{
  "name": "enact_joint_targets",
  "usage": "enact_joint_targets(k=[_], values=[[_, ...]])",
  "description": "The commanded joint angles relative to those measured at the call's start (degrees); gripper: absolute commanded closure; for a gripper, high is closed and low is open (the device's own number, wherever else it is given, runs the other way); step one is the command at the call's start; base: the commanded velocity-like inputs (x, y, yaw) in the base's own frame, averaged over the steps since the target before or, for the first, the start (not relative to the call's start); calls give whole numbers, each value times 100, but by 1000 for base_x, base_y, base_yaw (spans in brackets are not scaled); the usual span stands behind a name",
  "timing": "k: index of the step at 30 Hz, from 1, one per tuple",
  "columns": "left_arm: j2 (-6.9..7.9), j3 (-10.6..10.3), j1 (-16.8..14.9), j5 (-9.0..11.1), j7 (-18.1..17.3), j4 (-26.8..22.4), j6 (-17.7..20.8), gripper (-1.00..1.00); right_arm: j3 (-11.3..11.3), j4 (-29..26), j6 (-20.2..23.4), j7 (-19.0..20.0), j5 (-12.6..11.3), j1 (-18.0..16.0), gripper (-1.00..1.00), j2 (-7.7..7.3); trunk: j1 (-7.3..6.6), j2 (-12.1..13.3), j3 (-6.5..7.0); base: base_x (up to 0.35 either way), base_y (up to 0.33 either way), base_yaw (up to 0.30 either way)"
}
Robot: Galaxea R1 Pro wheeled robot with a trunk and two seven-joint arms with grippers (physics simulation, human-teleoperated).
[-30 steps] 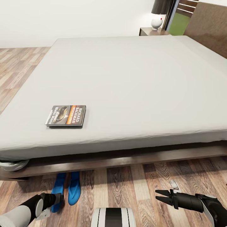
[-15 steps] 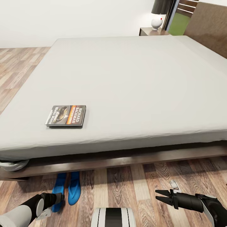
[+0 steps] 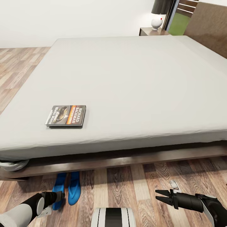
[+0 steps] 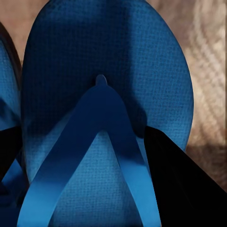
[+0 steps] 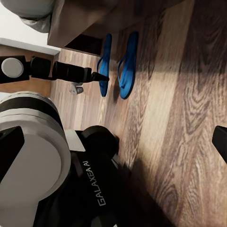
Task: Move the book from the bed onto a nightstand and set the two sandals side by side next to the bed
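The left gripper [image 3: 60,196] and the left sandal [image 3: 57,193] sit slightly closer to the bed than a second ago.

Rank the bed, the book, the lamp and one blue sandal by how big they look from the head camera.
1. bed
2. book
3. lamp and sandal: look alike; the lamp stands farther off and is cut by the frame, so unranked.

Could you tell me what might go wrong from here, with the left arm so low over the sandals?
1. The left claw sits right at the outer bright blue flip-flop sandal; a nudge could push it against its twin or under the dark brown wood bed frame.
2. Both sandals lie partly in the frame's shadow, so judging their alignment may be hard.
3. The dark grey paperback book is not yet moved.
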Motion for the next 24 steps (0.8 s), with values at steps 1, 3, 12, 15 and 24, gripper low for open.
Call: enact_joint_targets(k=[1,3,12,15,24], values=[[3,8,1,-28,-34,-19,-35,100,-1,0,60,20,-6,-1,-100,0,-1,-1,-4,0,0,0],[3,9,2,-28,-38,-22,-33,100,-2,1,60,20,-5,-1,-100,0,-1,-1,-4,0,0,0],[3,10,0,-28,-35,-20,-31,100,-2,1,60,20,-6,-1,-100,0,-1,-1,-4,0,0,0],[3,10,2,-28,-34,-19,-31,100,-2,0,60,20,-5,-1,-100,0,-1,-1,-4,37,0,0],[3,10,3,-28,-34,-19,-31,100,-2,-1,60,20,-8,-1,-100,0,-1,-1,-4,41,0,0]])
